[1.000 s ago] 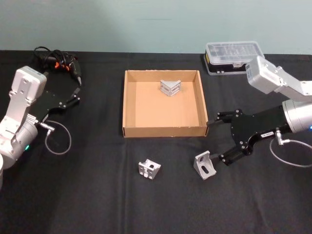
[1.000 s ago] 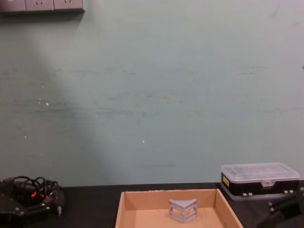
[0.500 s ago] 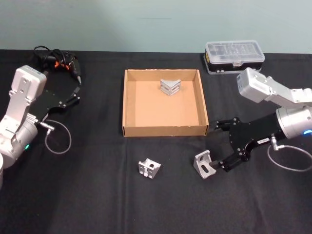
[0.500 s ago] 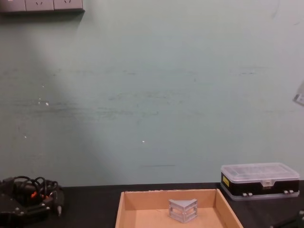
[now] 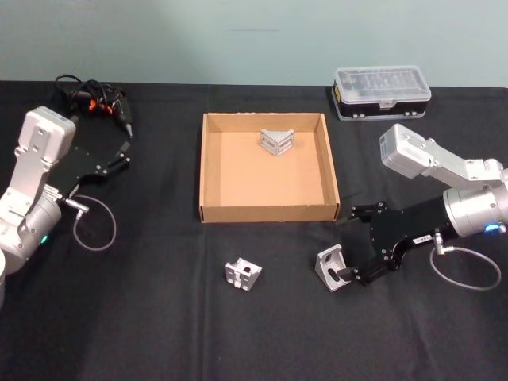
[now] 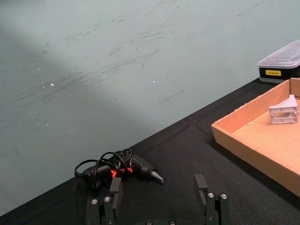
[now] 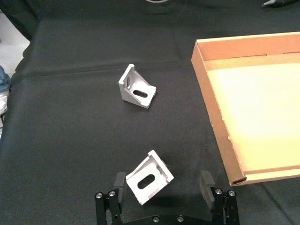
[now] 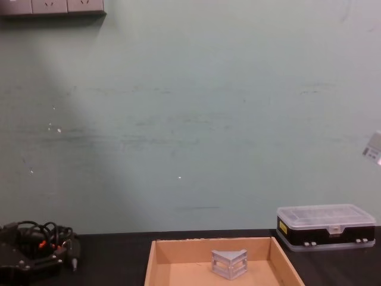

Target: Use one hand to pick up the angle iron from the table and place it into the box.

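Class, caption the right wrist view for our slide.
Open right tool straddles an angle iron on the table beside the box.

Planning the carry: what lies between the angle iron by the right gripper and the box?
Bare table, per the head view; the open right gripper straddles that angle iron, the left gripper parked far left.
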Tool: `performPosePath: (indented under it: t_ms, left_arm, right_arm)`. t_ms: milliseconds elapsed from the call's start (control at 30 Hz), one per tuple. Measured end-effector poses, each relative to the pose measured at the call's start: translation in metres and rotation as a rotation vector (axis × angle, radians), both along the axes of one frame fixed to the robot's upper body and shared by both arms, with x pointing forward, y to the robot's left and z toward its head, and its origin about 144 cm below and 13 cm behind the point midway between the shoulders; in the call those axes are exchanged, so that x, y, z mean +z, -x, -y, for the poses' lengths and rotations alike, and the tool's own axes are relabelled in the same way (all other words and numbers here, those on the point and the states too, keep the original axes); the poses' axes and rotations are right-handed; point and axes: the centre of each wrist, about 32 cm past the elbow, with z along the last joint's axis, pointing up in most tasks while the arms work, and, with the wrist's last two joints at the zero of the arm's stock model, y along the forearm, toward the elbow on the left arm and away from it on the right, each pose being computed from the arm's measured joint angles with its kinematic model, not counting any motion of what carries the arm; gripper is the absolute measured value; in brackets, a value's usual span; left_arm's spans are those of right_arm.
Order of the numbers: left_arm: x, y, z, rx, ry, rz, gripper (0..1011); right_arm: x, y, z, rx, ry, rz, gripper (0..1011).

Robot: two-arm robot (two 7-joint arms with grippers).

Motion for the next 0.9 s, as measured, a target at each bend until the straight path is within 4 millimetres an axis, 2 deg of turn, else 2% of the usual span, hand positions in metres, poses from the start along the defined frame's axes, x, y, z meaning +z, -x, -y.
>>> performPosePath:
  t_ms: [900]
  left_arm:
    - [0.0,0.0,0.0,0.0,0.0,0.0,1000]
  right_arm:
    - [-0.013,-0.002,-0.001,-0.008,-0.013,-0.01,1003]
